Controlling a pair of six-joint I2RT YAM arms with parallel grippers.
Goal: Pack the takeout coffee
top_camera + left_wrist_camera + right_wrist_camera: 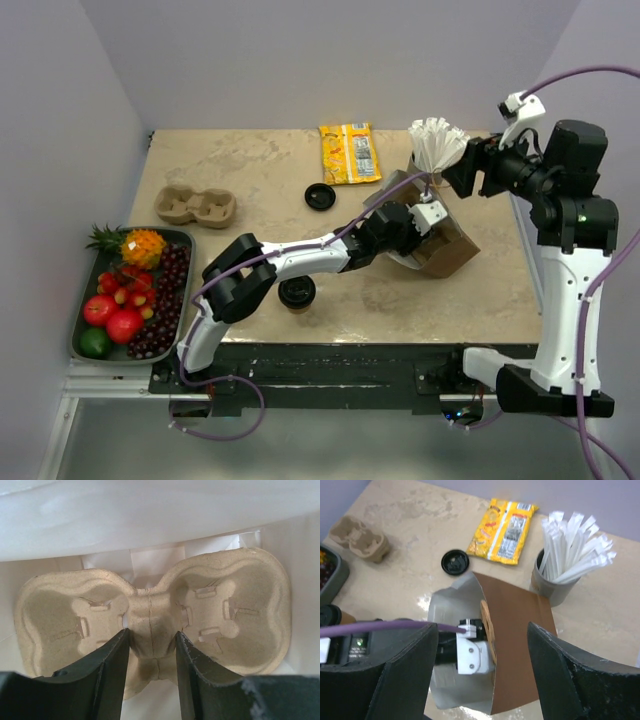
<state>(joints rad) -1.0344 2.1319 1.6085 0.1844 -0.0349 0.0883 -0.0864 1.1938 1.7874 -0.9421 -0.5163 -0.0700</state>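
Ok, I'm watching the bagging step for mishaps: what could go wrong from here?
The left gripper pinches the carrier only at its narrow middle inside the bag, so it may tilt or slip. The right gripper is open, not holding the bag, so nothing steadies it; it could slide.

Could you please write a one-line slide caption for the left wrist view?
Left gripper clamps the centre bridge of a moulded cardboard two-cup carrier inside a white-lined bag.
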